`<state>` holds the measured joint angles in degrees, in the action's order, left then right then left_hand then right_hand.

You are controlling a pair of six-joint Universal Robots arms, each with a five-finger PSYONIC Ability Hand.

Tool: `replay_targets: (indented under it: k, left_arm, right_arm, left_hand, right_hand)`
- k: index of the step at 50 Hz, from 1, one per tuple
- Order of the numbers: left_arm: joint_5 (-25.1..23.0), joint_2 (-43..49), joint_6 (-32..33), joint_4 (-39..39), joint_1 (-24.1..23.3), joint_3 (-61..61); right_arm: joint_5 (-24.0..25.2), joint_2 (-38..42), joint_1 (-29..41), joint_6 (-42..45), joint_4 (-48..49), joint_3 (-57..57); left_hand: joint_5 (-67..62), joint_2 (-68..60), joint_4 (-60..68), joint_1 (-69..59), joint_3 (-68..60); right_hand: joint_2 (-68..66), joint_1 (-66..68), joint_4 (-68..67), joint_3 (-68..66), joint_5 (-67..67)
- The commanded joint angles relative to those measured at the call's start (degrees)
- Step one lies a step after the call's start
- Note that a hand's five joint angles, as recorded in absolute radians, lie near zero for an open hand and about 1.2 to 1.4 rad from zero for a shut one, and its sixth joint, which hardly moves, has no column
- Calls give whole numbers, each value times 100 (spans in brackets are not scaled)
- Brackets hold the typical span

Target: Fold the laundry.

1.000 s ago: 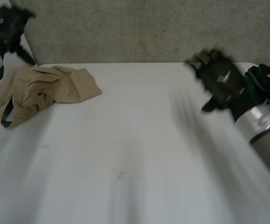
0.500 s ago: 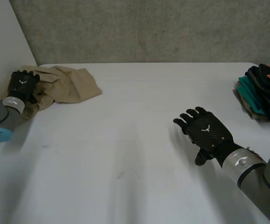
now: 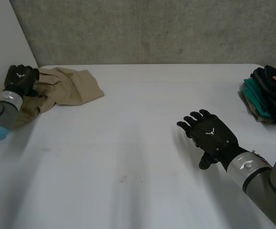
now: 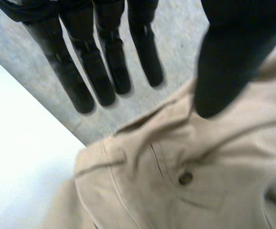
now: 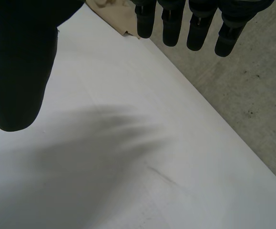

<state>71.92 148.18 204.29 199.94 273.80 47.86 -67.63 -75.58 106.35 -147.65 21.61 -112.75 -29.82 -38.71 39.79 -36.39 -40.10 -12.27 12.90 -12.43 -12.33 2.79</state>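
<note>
left hand (image 3: 21,78): fingers half curled, thumb out, nothing pinched; sits over the left end of the garment.
tan garment (image 3: 66,87): crumpled at the counter's (image 3: 128,152) far-left corner. Its buttoned pocket (image 4: 183,179) is right under the left palm. Long axis runs from that hand toward counter middle.
right hand (image 3: 209,135): spread, empty, over mid-right counter. Garment lies well apart to its left, so the left hand looks like the one to grab first.
folded stack (image 3: 269,93): right edge, near right hand.

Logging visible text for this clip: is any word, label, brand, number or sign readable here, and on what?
No readable words or numbers.
Right hand: small white emblem on its back, no letters.
Left hand: same emblem.
Tan garment: button too blurred to read.
</note>
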Motion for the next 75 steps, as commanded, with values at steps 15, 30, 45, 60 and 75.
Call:
replay_targets:
  k: [15, 30, 45, 60, 75]
  left_arm:
    - [-47, 131, -74, -658, 280, 127]
    - [-38, 632, 49, -666, 236, -312]
    - [-21, 967, 93, -658, 192, -752]
    - [234, -1879, -767, -333, -1134, 1400]
    - [217, -3446, -2517, -218, -3709, 3036]
  right_arm:
    - [40, 26, -9, 35, 63, -19]
    - [40, 158, -115, 70, 98, -1]
    - [5, 184, -123, 70, 98, -1]
    - [-31, 175, -167, 61, 115, -1]
    - [-171, -44, -229, 17, 106, -19]
  left_hand:
    - [1464, 1353, -1461, 1121, 1492]
    - [-334, -446, 338, -678, -307]
    - [-4015, -4126, 4018, -4358, -3987]
    - [-4018, -4129, 4021, -4361, -3990]
    - [-4018, -4129, 4021, -4361, -3990]
  right_hand:
    - [227, -290, 243, 233, -279]
    - [227, -290, 243, 233, -279]
    - [227, -290, 243, 233, -279]
    - [227, -290, 243, 233, -279]
    - [227, -290, 243, 233, -279]
